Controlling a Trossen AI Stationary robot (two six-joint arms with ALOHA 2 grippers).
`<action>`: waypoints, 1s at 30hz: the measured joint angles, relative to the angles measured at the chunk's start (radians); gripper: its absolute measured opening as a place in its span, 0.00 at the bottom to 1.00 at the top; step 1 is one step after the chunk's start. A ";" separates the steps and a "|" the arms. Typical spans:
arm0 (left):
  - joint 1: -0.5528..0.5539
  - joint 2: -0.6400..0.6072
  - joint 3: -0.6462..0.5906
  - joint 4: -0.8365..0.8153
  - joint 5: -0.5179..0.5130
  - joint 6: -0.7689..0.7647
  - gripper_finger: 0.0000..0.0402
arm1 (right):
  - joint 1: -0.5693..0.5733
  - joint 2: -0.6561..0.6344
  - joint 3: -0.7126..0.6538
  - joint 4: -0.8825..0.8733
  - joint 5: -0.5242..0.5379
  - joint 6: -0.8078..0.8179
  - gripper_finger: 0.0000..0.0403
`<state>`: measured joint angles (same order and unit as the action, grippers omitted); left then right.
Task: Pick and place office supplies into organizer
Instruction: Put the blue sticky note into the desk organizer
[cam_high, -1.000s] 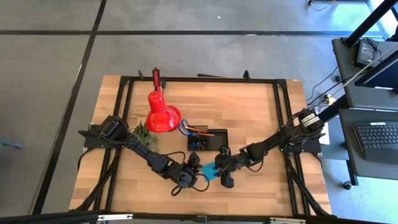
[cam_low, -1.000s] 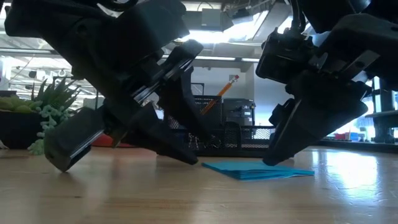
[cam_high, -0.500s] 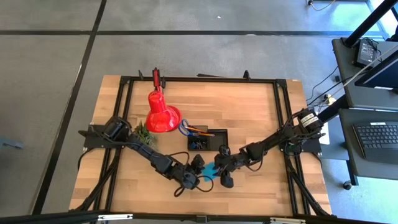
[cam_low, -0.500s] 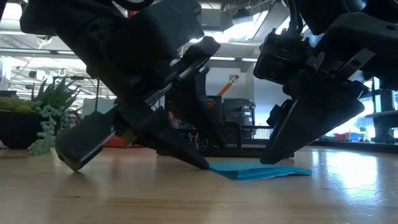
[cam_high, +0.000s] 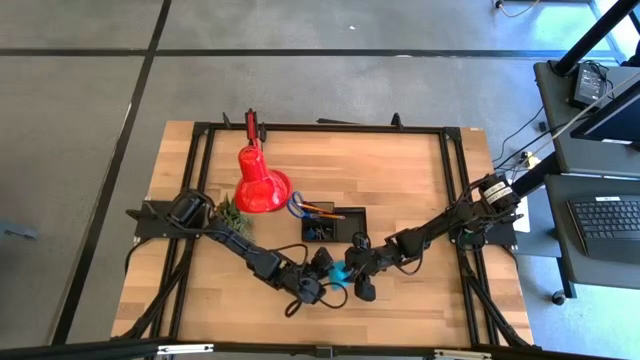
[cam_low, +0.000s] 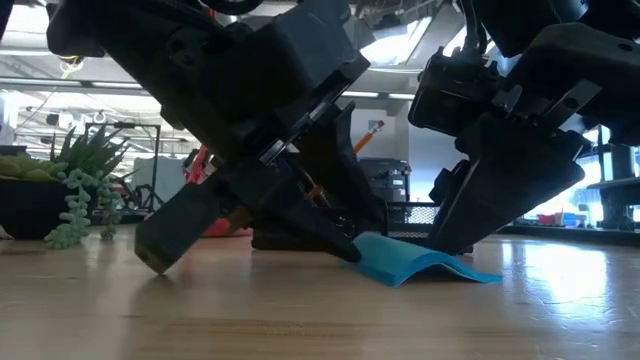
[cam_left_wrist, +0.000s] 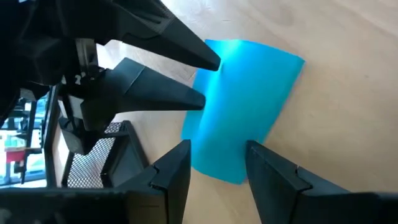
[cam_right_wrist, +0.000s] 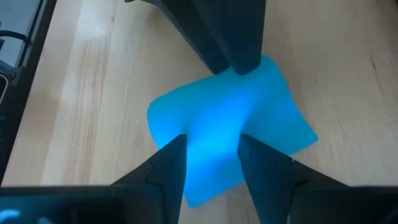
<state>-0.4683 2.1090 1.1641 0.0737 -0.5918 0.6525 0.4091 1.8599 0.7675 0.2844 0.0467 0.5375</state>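
Two end effectors, left (cam_high: 325, 272) and right (cam_high: 352, 270), flank the buckled blue note pad (cam_low: 405, 265).

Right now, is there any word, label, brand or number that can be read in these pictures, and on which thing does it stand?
None can be read.
Blue note pad: plain, no print visible.
Red lamp: no label visible.
Organizer: no marking visible.
Keyboard beside the table: keys too small to read.

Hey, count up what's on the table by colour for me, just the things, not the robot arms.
Red: 1, the desk lamp
Green: 1, the potted plant
Black: 1, the organizer
Blue: 2, the note pad and the scissors' handles
Orange: at least 1 pencil in the organizer
Total: at least 6
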 joint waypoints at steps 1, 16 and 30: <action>0.000 0.000 0.000 0.002 -0.003 0.001 0.36 | 0.000 0.000 0.000 0.000 0.000 0.000 0.38; 0.000 -0.002 0.004 -0.084 0.030 -0.074 0.36 | -0.001 0.000 0.001 -0.014 -0.010 0.000 0.38; -0.032 -0.004 0.007 -0.139 0.059 -0.005 0.35 | -0.007 0.000 0.002 -0.012 -0.018 0.002 0.38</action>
<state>-0.4999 2.1052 1.1709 -0.0650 -0.5324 0.6471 0.4019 1.8599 0.7692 0.2727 0.0289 0.5400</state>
